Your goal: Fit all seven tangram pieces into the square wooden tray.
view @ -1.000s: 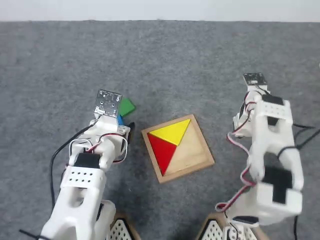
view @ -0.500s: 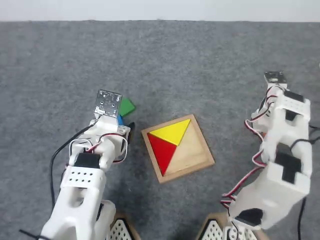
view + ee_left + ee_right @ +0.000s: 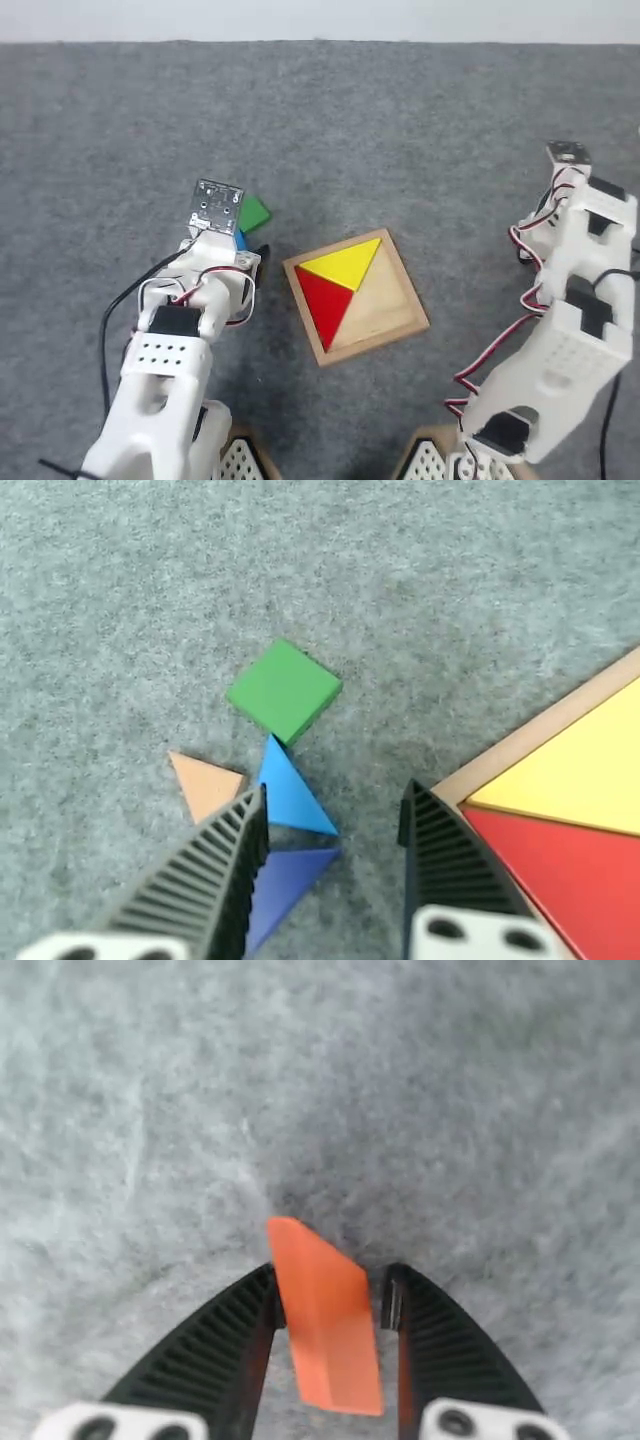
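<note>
The square wooden tray (image 3: pixel 404 325) lies between the arms with a yellow triangle (image 3: pixel 345 265) and a red triangle (image 3: pixel 325 300) in it; its right half is bare wood. My left gripper (image 3: pixel 335 820) is open above a light blue triangle (image 3: pixel 290 795) and a darker blue triangle (image 3: pixel 285 880), just left of the tray's corner (image 3: pixel 530 745). A green square (image 3: pixel 285 690) and a tan triangle (image 3: pixel 205 780) lie close by. My right gripper (image 3: pixel 328 1280) is part open around an orange piece (image 3: pixel 325 1330) over bare carpet, far right of the tray.
Grey carpet covers the whole table. The green square (image 3: pixel 254 213) peeks out beside the left arm's wrist (image 3: pixel 215 210). The right arm (image 3: pixel 580 260) stands near the right edge of the high view. Open carpet lies beyond the tray.
The right arm has swung to the right, away from the tray. The left arm and the pieces under it have stayed put.
</note>
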Controlling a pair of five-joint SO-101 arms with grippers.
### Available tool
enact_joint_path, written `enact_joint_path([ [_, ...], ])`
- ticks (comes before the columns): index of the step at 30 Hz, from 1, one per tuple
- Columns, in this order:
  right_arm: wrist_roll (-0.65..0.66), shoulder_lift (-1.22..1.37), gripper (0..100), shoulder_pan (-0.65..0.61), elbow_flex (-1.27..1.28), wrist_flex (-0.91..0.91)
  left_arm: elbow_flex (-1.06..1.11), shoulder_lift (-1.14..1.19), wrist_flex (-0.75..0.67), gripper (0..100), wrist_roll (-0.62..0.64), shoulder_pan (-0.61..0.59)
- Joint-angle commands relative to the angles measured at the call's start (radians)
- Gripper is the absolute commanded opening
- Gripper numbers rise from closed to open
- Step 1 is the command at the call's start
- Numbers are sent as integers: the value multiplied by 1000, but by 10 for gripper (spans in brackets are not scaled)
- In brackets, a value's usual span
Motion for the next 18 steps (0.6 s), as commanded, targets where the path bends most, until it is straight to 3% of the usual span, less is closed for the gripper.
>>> enact_joint_path([
  [1,23,25,188,62,-38,2,-18,-21,-8,203,-11,-2],
  [7,32,27,191,140,-279,166,-18,-21,-8,203,-11,-5],
  [11,117,42,191,153,-417,312,-18,-21,-9,203,-11,-5],
  [18,121,97,191,156,-420,323,-18,-21,-9,203,-11,-6],
])
